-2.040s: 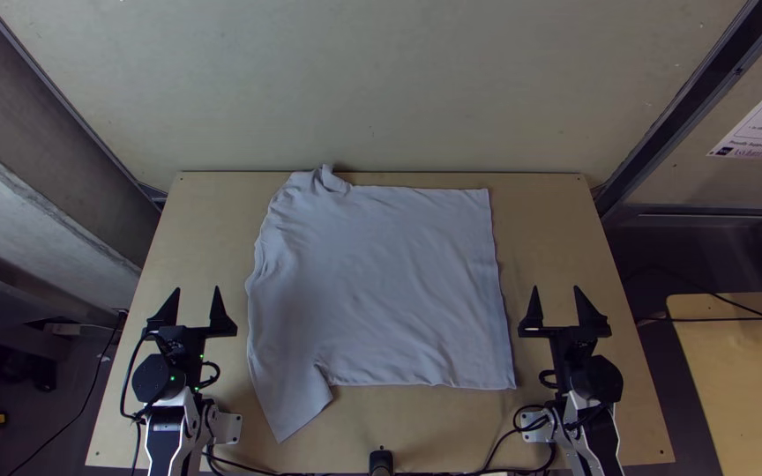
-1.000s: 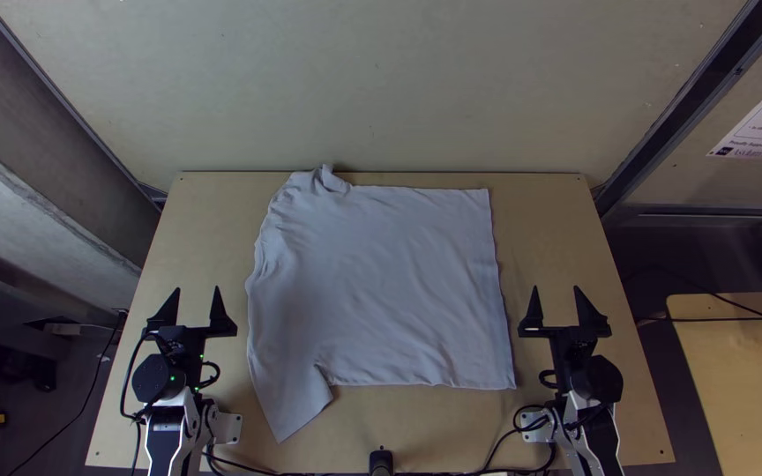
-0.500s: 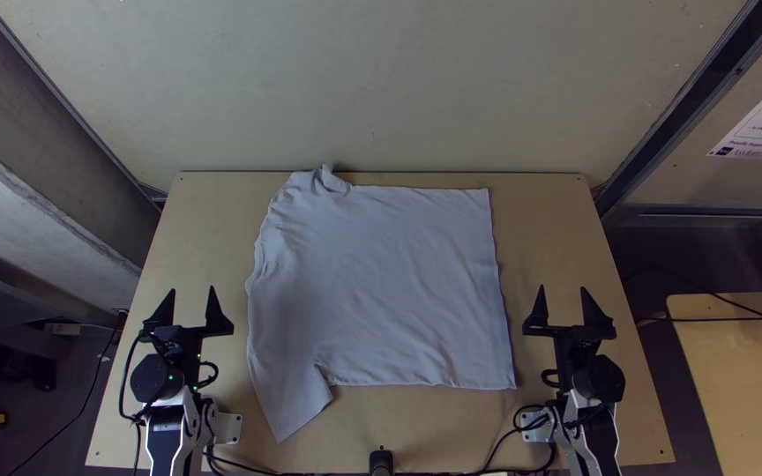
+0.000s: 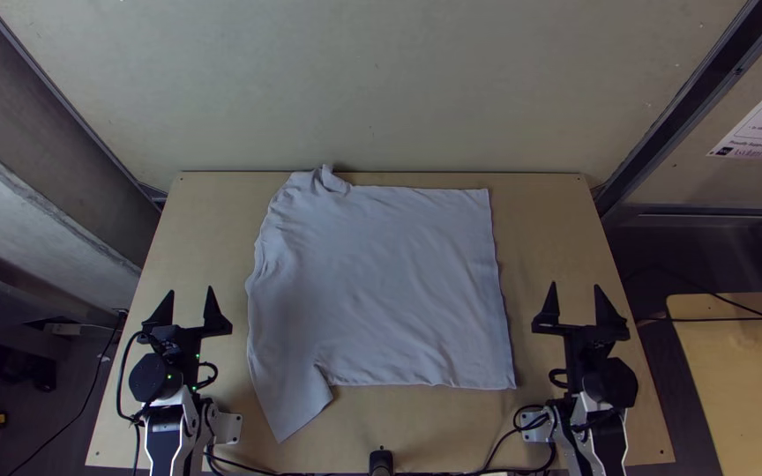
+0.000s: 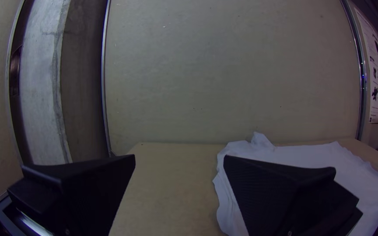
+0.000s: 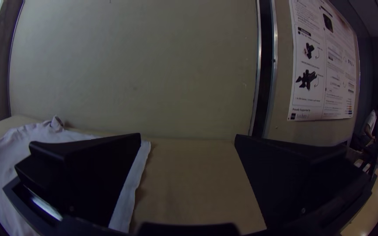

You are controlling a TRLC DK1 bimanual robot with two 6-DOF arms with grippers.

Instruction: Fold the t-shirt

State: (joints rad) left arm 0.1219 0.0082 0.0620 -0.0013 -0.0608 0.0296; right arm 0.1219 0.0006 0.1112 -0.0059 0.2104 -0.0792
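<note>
A pale t-shirt (image 4: 381, 291) lies spread on the table, lightly wrinkled, its straight hem side toward the right, a sleeve jutting toward the near edge at the left, and a small bunched bit at the far left corner. My left gripper (image 4: 189, 304) stands open to the left of the shirt, touching nothing. Open as well, my right gripper (image 4: 577, 304) is to the right of the cloth. In the left wrist view, the left gripper (image 5: 179, 159) has part of the shirt (image 5: 320, 157) beyond one finger. In the right wrist view, the right gripper (image 6: 188, 137) shows bare wood between its fingers.
The wooden table (image 4: 213, 220) has bare strips on both sides of the shirt. A tall board (image 4: 381, 88) rises behind its far edge. Black cables (image 4: 496, 449) run along the near edge between the arm bases, beside a small dark post (image 4: 381, 461).
My right gripper has shifted a little to the right. The left one has moved very slightly left. The shirt lies as before.
</note>
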